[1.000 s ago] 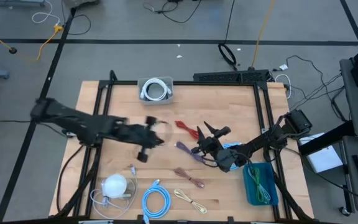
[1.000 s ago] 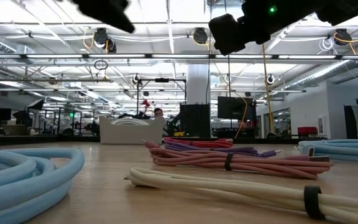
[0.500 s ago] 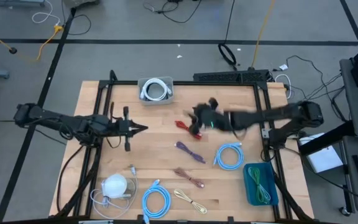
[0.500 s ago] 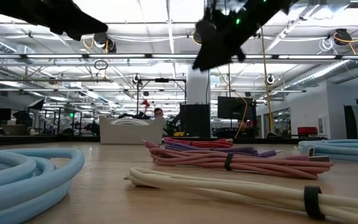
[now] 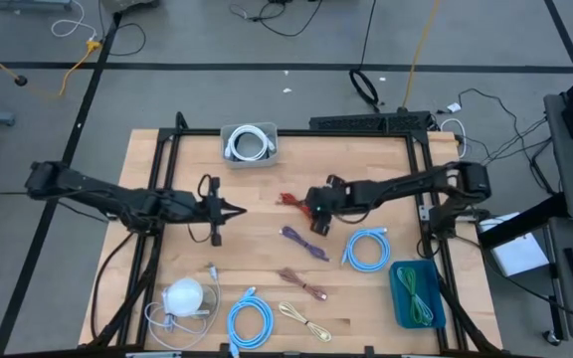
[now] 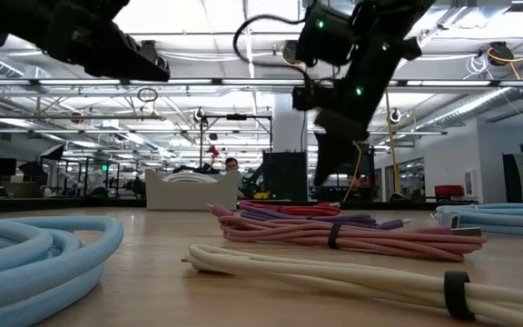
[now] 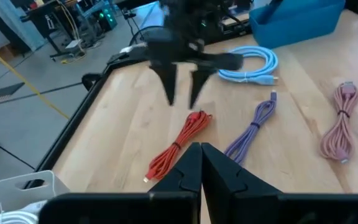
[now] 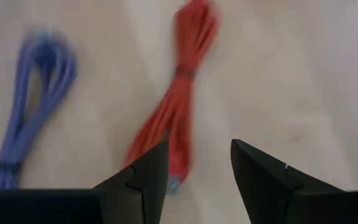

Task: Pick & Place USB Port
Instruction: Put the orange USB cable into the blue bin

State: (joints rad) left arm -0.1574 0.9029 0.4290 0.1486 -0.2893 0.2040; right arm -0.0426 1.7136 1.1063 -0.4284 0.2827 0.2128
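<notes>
Now approaching for the pick: right gripper (image 8: 194, 163) unclenched over red cable (image 8: 174, 109), purple cable (image 8: 27, 102) at nine o'clock; next, descending and clamping; left gripper (image 7: 199, 163) clenched, idle.

Robotics lab or industrial open-plan workspace. Low view: high ceiling with exposed pipes and strip lights (image 6: 243, 36), equipment racks, dark monitor (image 6: 339, 156) at 12 o'clock beyond table. High view: grey floor with taped lines, loose cables (image 5: 366, 85) at 12 o'clock, wooden table (image 5: 366, 159) in black frame.
</notes>
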